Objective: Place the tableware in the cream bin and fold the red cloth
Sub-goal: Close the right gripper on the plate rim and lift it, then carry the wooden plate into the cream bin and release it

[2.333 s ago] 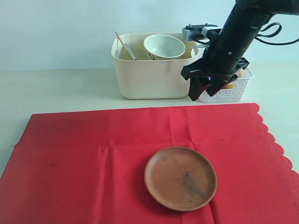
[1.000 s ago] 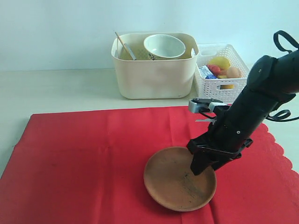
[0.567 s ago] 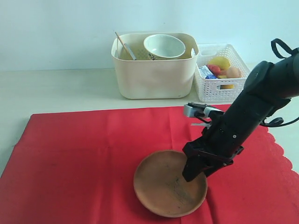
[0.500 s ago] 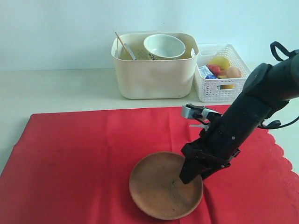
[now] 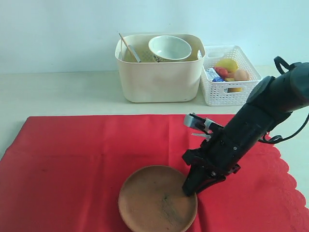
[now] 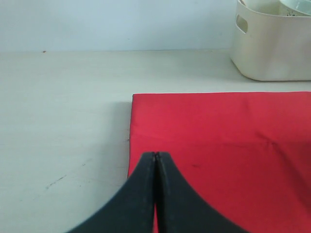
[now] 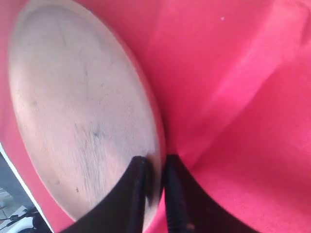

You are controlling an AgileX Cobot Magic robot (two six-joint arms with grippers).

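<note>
Brown plate (image 5: 153,205): round, lower centre, on red cloth (image 5: 82,154).
Cloth: long axis left-right; scalloped edge at right.
Right gripper (image 5: 189,187): mine, pinching plate's right rim.
Left gripper (image 6: 155,160): mine, fingers pressed together.

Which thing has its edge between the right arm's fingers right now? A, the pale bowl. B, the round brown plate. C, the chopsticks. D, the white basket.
B: in the right wrist view the fingers stand one on each side of the round brown plate at its rim, and the exterior view shows them down at that plate's edge.
</note>
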